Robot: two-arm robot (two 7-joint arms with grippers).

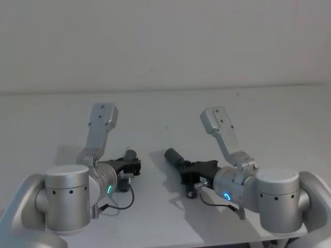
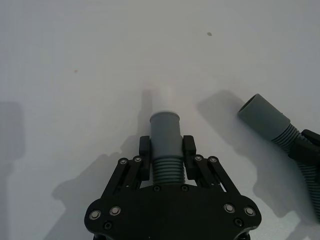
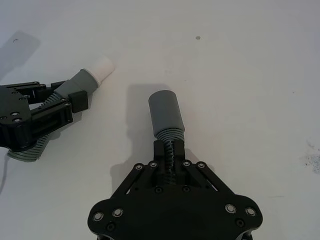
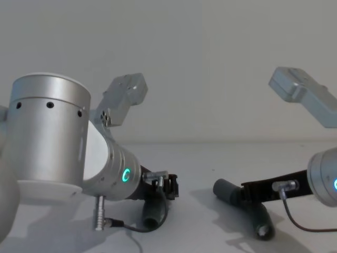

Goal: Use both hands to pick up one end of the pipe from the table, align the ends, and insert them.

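Pipe pieces (image 2: 165, 129) in left end effector (image 2: 166, 150) and right end effector (image 3: 169, 151), apart.

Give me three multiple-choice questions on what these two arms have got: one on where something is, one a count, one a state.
1. What holds the white-tipped hose piece?
A the left tool
B nothing, it lies loose
C a person's hand

2. How many hose pieces are gripped?
A one
B two
C four

3. The two hose ends are:
A pushed together
B apart
C taped together

Answers:
1 A, its jaws clamp the ribbed part.
2 B, the right tool grips the socket piece too.
3 B, bare table lies between tip and socket.
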